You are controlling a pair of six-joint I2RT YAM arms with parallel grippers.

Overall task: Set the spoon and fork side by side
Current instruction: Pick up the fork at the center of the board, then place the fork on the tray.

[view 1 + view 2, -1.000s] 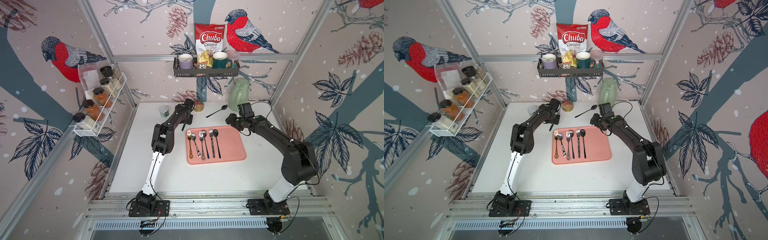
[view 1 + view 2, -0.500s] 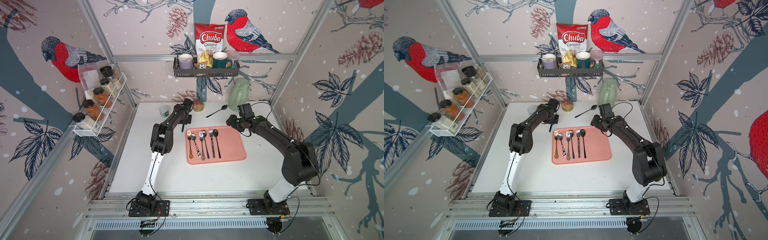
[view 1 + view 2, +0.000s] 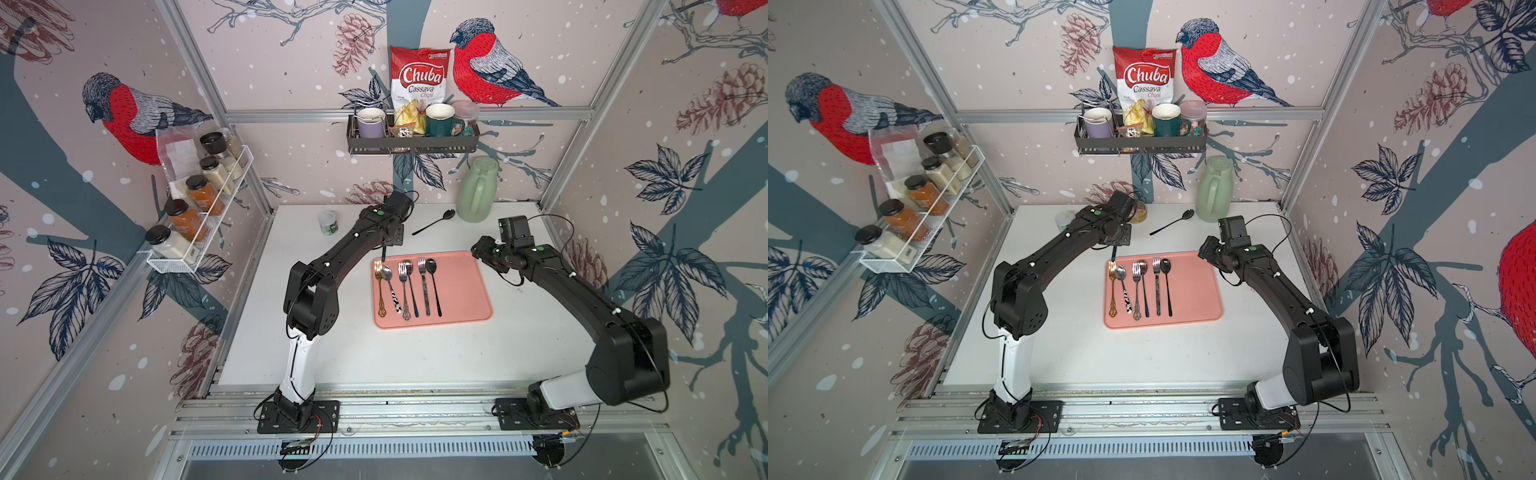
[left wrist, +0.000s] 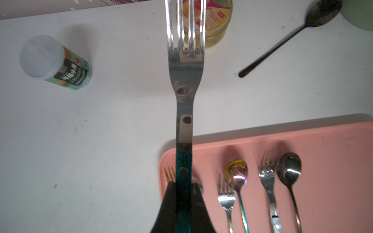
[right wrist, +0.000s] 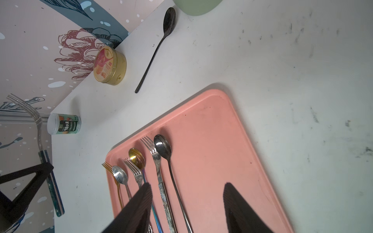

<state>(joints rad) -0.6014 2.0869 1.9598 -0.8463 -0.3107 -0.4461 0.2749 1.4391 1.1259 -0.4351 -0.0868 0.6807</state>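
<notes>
Above the upper-left corner of the pink tray (image 3: 461, 291) in both top views, the left hand (image 4: 182, 187) is clamped on the teal handle of the fork (image 4: 184, 80), which is clear of the counter (image 3: 332, 353). The right hand (image 5: 187, 187) hangs half-spread and empty by the tray's upper-right corner, right of the three laid pairs. Black spoon (image 3: 434, 222) lies loose on the counter, upper centre of frame, near the green jug (image 3: 476, 191).

Step judged: fork in the air, not yet placed.

Next: lower it onto bare tray right of the pairs, then bring the spoon alongside.

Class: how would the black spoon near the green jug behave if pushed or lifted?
The black spoon looks slim and metallic: probably stiff and light. Lying flat on the table, it would likely slide or pivot.
</notes>
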